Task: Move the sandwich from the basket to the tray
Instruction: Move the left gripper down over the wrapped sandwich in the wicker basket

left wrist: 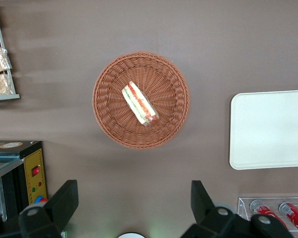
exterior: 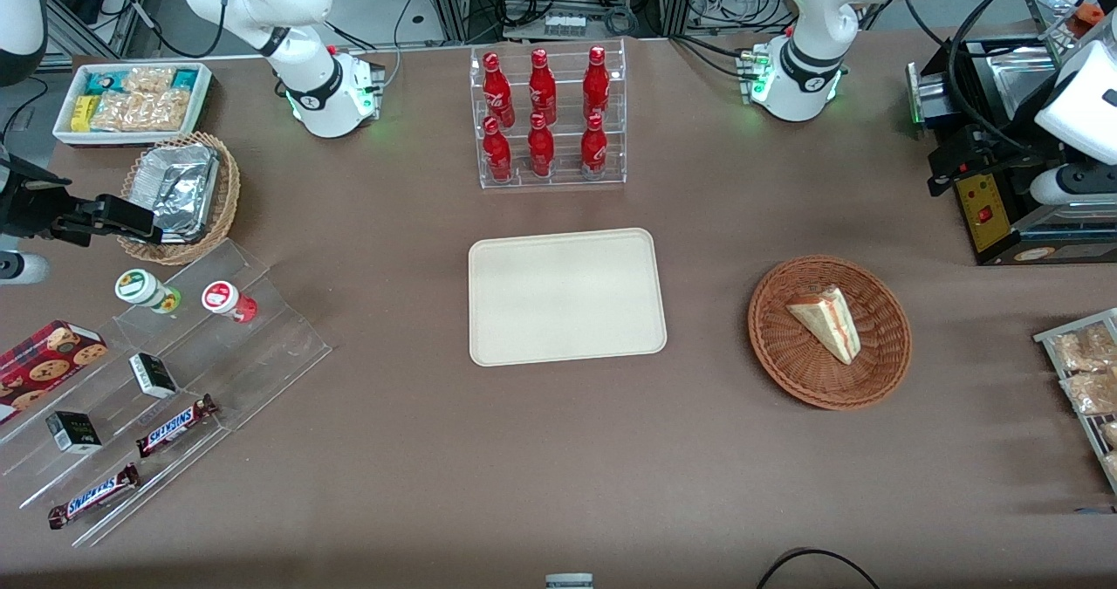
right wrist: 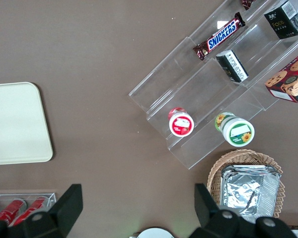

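Fingers: the two black fingers [left wrist: 64, 201] of the left arm's gripper [left wrist: 131, 203] are seen spread wide apart, with nothing held between them.
Gripper position: the gripper is held high above the brown table [exterior: 558, 467], over bare table surface just beside the basket; no object is touched.
Sandwich: a small triangular wedge of pale white bread with red-pink and green filling layers, clear-wrapped [exterior: 827, 321], is found lying inside the basket, resting on the woven floor near its middle. In the wrist view the sandwich [left wrist: 139, 103] is shown with its layered cut face turned upward.
Basket: a round, shallow, reddish-brown woven wicker basket [exterior: 777, 353] is set on the table toward the working arm's end, well apart from the tray. The same basket [left wrist: 107, 119] is seen whole from the wrist camera.
Tray: a flat rectangular cream-beige plastic tray with rounded corners and a low raised rim [exterior: 565, 296] is placed at the centre of the table; nothing is lying on it.
Bottle rack: a clear acrylic tiered rack of red bottles [exterior: 548, 116] is observed standing farther from the front camera than the tray.
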Controlling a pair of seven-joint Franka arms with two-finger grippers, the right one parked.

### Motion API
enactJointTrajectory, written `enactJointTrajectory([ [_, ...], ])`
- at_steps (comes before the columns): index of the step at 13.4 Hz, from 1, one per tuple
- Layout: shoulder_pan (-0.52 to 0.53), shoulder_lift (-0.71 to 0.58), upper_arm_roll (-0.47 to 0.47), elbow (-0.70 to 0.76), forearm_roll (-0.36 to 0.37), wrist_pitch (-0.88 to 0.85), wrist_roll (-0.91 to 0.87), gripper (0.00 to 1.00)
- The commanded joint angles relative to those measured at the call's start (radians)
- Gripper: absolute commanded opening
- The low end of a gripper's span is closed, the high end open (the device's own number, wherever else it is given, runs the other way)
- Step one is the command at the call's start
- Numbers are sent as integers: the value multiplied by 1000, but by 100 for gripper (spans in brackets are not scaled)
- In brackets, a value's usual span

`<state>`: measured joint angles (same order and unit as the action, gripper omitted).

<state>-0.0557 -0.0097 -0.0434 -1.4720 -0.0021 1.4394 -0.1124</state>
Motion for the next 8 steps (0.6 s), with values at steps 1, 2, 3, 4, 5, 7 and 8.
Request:
enactJointTrajectory([
  [1,8,14,-3,21,7,-4,23,100],
  [2,8,20,-3,19,8,-2,22,100],
  [3,7,40,-1,18,11,3,22,100],
  [4,5,62,-1,13,14,12,13,100],
  [5,5,74,-1,-7,19,35,10,100],
  [7,5,76,-1,-100,21,126,7,100],
  [8,5,76,-1,-150,21,175,7,100],
])
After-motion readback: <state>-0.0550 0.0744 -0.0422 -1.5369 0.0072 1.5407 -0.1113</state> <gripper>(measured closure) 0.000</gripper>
